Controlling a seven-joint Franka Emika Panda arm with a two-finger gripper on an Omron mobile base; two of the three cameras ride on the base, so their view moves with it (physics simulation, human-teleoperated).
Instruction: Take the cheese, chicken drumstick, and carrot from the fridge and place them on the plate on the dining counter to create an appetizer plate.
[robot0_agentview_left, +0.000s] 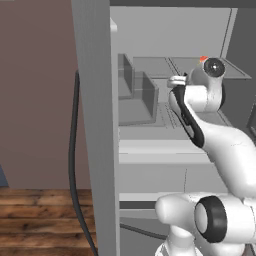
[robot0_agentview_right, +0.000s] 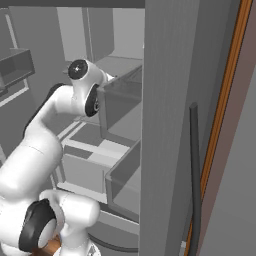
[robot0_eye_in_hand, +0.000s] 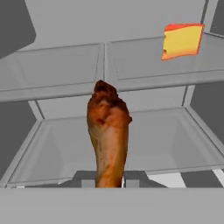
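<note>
Chicken drumstick (robot0_eye_in_hand: 108, 135), clamped by its thin end in the pincer (robot0_eye_in_hand: 109, 183), could slip free or snag the fridge (robot0_agentview_left: 95, 125) shelf.

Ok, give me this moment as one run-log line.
tool: shut on chicken drumstick | place: inside fridge, above a drawer | cheese: on shelf beyond | plate step: not yet done

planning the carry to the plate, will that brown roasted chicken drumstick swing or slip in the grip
The brown roasted chicken drumstick looks stiff, so probably no flopping. The gripper pinches its thin bone end while the thick end sticks out, so it may pivot. Its bumpy skin likely resists slipping.
</note>
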